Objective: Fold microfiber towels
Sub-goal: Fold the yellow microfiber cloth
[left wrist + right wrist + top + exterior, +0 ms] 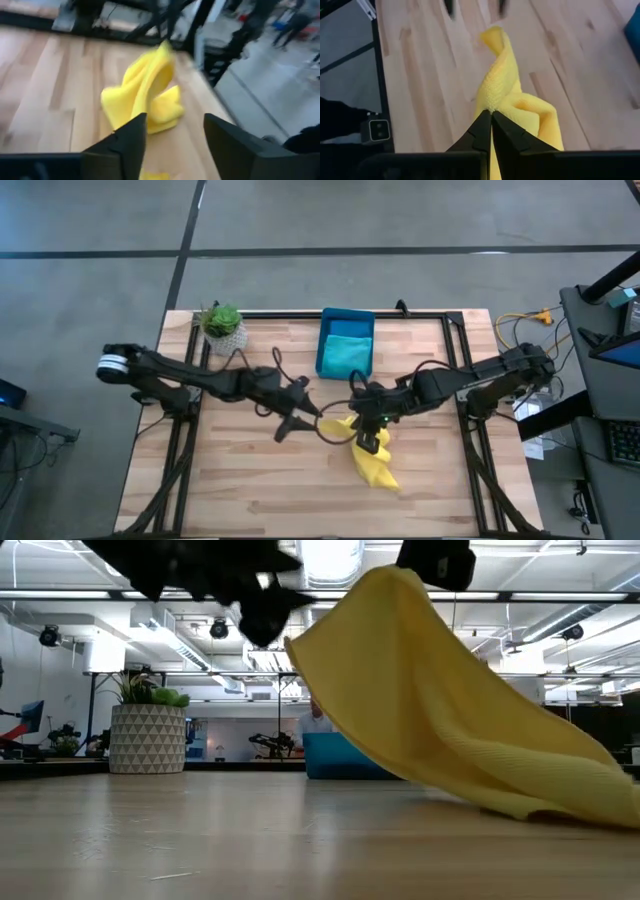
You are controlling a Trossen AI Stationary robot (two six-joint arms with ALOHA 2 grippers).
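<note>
Yellow towel (374, 463) lies crumpled on the wooden table (240, 490), near the middle and a little to the right, with one corner lifted off the boards. The right gripper (491, 120) has its fingers pressed together on that raised corner, so the cloth hangs from it in a slope down to the table, as the low view shows (450, 710). The right arm reaches in from the right edge, stretched low and nearly level toward the centre. The left arm comes in from the left edge in the same flat, extended pose, and the left gripper (172, 135) hovers just left of the towel with its fingers apart, holding nothing. Just behind the arms, at the back of the table, a blue bin (346, 320) holds a teal towel (347, 355). A potted plant (222, 323) stands at the far left corner.
</note>
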